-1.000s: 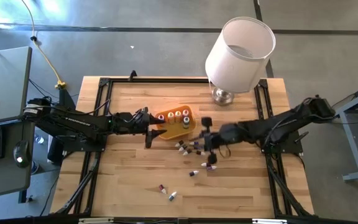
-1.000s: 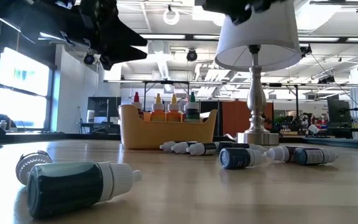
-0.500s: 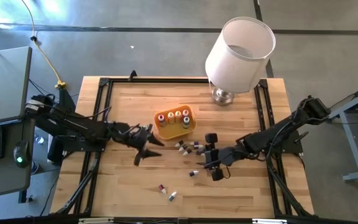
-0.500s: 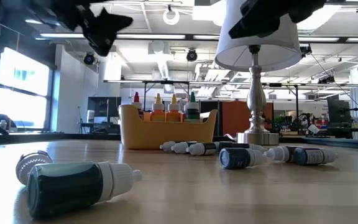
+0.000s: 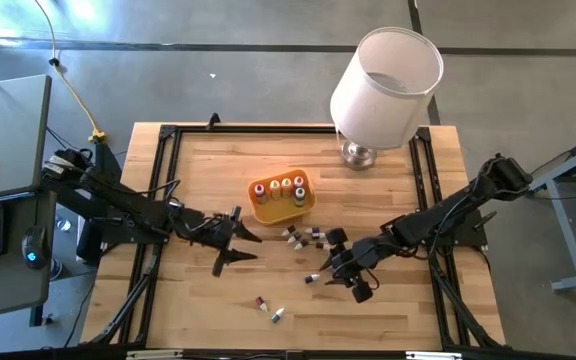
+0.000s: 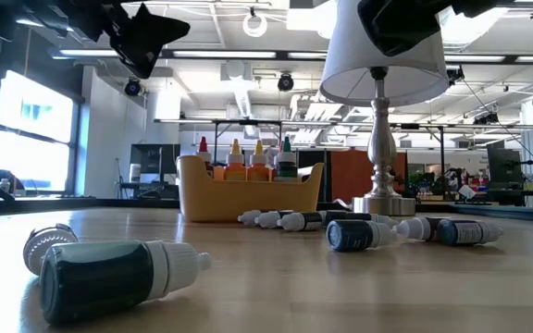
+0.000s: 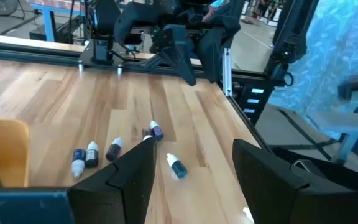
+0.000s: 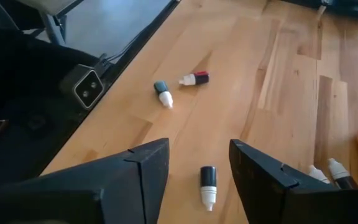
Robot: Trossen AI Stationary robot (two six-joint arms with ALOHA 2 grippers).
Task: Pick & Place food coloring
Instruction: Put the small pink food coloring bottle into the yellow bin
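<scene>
Hovering wide and empty, both hands flank scattered bottles with no readable labels.

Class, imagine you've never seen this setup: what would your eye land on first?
Probably the big white-shaded lamp at the table's far edge, then the orange tray mid-table holding five upright food coloring bottles. More small bottles lie scattered on the wood beside it, between the two dark arms.

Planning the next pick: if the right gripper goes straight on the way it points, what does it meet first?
Likely the dark bottle with a white tip lying between the open right gripper's fingers' line; beyond it lie two more bottles. Depth is uncertain.
</scene>
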